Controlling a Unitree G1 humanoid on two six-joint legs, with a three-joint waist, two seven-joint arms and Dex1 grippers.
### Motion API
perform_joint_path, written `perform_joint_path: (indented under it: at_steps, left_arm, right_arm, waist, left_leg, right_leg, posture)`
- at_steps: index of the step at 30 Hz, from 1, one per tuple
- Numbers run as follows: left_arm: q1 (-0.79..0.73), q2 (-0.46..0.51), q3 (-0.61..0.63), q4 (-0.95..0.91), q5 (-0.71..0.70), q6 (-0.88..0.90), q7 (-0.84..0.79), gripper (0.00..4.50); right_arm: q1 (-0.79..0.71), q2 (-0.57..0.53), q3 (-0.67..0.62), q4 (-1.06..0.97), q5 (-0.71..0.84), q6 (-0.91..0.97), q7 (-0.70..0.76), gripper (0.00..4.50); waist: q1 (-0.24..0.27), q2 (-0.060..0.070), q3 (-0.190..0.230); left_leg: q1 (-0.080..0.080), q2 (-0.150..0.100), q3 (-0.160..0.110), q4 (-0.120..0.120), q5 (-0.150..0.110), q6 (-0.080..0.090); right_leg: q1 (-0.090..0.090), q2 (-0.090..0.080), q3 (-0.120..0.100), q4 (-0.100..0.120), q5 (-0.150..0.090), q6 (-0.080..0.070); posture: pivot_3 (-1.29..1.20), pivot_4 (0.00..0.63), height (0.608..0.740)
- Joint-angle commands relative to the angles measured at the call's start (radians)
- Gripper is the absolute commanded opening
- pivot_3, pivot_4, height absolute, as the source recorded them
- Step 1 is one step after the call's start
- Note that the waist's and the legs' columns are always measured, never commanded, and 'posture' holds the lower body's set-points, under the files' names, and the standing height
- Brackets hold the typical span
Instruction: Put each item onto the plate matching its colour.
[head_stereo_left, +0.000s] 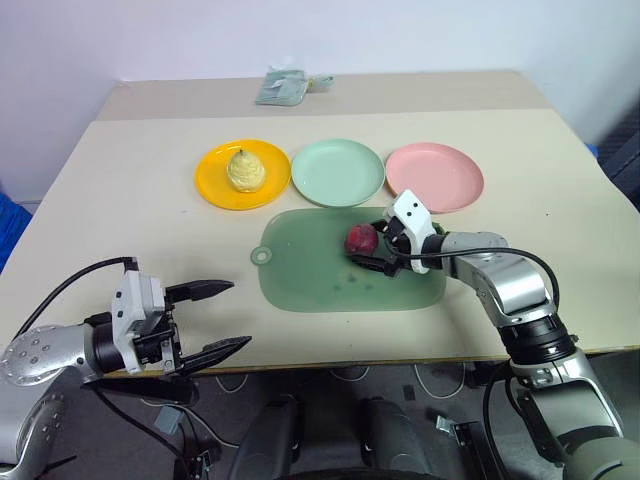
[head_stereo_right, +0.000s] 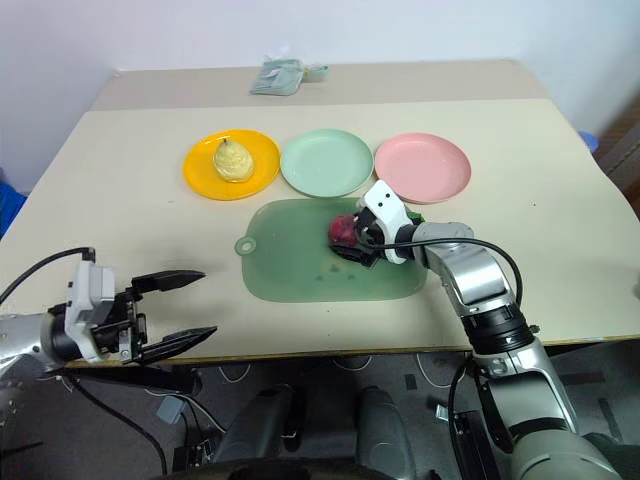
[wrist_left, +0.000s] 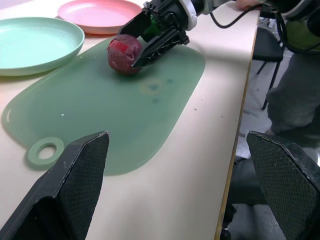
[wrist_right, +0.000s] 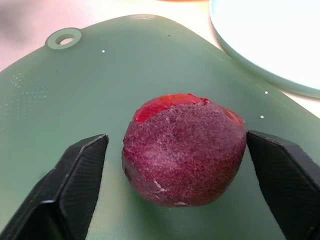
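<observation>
On the table, seen from the head, the yellow pear (head_stereo_left: 245, 168) already lies on the orange-yellow plate (head_stereo_left: 215, 185) — one item done; green plate (head_stereo_left: 337, 172) and pink plate (head_stereo_left: 434, 176) are bare. From the left wrist, the left gripper (wrist_left: 175, 185) is spread, empty. From the right wrist, the right gripper (wrist_right: 177, 187) brackets the maroon lump (wrist_right: 184, 149) on the mat (wrist_right: 100, 75) — fingers not yet touching.

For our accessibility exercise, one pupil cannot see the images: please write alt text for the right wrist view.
A dark red toy food lump sits on a translucent green mat, between the two black fingers of the right tool, which flank it with a small gap on the left side. The edge of a mint green plate shows beyond the mat.
</observation>
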Motion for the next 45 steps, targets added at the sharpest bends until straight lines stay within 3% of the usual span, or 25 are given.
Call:
perform_joint_path:
  at_steps: [1, 2, 4, 9, 15, 20, 26, 33, 38, 45]
  left_arm:
    - [-0.014, -0.009, -0.001, -0.031, -0.016, 0.002, 0.026, 4.5]
    - [-0.019, -0.014, -0.006, -0.03, -0.013, 0.004, 0.041, 4.5]
    - [-0.022, -0.023, -0.015, -0.03, -0.007, 0.001, 0.056, 4.5]
    - [-0.042, -0.057, -0.031, -0.043, -0.022, 0.022, 0.121, 4.5]
    - [-0.137, -0.112, -0.092, -0.09, -0.049, 0.127, 0.285, 4.5]
    - [-0.248, -0.175, -0.169, -0.107, -0.033, 0.191, 0.413, 4.5]
    - [-0.362, -0.286, -0.276, -0.072, 0.044, 0.199, 0.547, 4.5]
    - [-0.398, -0.339, -0.333, -0.058, 0.101, 0.189, 0.591, 4.5]
    - [-0.398, -0.34, -0.345, -0.058, 0.123, 0.184, 0.59, 4.5]
    - [-0.384, -0.324, -0.341, -0.054, 0.123, 0.175, 0.554, 4.5]
  right_arm:
    - [-0.015, 0.011, -0.021, -0.007, 0.0, -0.028, -0.005, 2.63]
    - [-0.014, 0.012, -0.022, -0.007, -0.001, -0.031, -0.006, 2.29]
    - [-0.01, 0.012, -0.023, -0.009, -0.004, -0.037, -0.006, 2.06]
    - [-0.011, 0.018, -0.058, -0.031, 0.012, -0.04, -0.024, 2.05]
    - [-0.136, 0.016, -0.201, 0.002, 0.088, -0.025, -0.058, 2.05]
    - [-0.277, 0.003, -0.235, 0.3, 0.003, -0.231, -0.1, 2.05]
    - [-0.482, 0.02, -0.248, 0.91, -0.099, -0.595, -0.169, 2.05]
    - [-0.581, 0.046, -0.261, 1.231, -0.155, -0.781, -0.232, 2.05]
    - [-0.585, 0.065, -0.272, 1.294, -0.178, -0.803, -0.273, 4.42]
    - [-0.573, 0.03, -0.307, 1.255, -0.161, -0.819, -0.218, 4.47]
  waist:
    - [-0.002, 0.0, 0.0]
    - [-0.003, 0.0, 0.0]
    - [-0.005, 0.0, 0.0]
    - [-0.012, 0.0, 0.0]
    - [-0.012, 0.0, 0.0]
    - [-0.011, 0.0, 0.0]
    - [-0.015, 0.0, 0.0]
    - [-0.02, 0.0, 0.0]
    - [-0.019, 0.0, 0.0]
    - [-0.016, 0.0, 0.0]
  left_leg:
    - [0.0, 0.0, 0.0, 0.0, 0.0, 0.0]
    - [0.0, 0.0, 0.0, 0.0, 0.0, 0.0]
    - [0.0, 0.0, 0.0, 0.0, 0.0, 0.0]
    - [0.0, 0.0, 0.0, 0.0, 0.0, 0.0]
    - [0.0, 0.0, 0.0, 0.0, 0.0, 0.0]
    - [0.0, 0.0, 0.0, 0.0, 0.0, 0.0]
    - [0.0, -0.002, 0.002, 0.0, 0.003, -0.005]
    - [0.0, -0.001, 0.002, -0.001, 0.004, -0.006]
    - [0.0, -0.001, 0.003, 0.0, 0.004, -0.006]
    - [0.0, -0.001, 0.002, 0.0, 0.004, -0.006]
  right_leg:
    - [0.0, 0.0, 0.0, 0.0, 0.0, 0.0]
    - [0.0, 0.0, 0.0, 0.0, 0.0, 0.0]
    - [0.0, 0.0, 0.0, 0.0, 0.0, 0.0]
    - [0.0, 0.0, 0.0, 0.0, 0.0, 0.0]
    - [0.0, 0.0, 0.0, 0.0, 0.0, 0.001]
    - [0.001, 0.001, -0.001, 0.0, 0.001, 0.001]
    - [0.001, 0.002, 0.0, 0.001, 0.001, 0.001]
    - [-0.001, 0.003, 0.001, 0.001, 0.001, 0.001]
    - [-0.001, 0.003, 0.001, 0.001, 0.001, 0.001]
    - [-0.001, 0.003, 0.001, 0.001, 0.001, 0.001]
  posture:
    - [0.0, 0.15, 0.74]
    - [0.0, 0.15, 0.74]
    - [0.0, 0.15, 0.74]
    - [0.0, 0.15, 0.74]
    - [0.0, 0.15, 0.74]
    - [0.0, 0.15, 0.74]
    - [0.0, 0.15, 0.74]
    - [0.0, 0.15, 0.74]
    - [0.0, 0.15, 0.74]
    - [0.0, 0.15, 0.74]
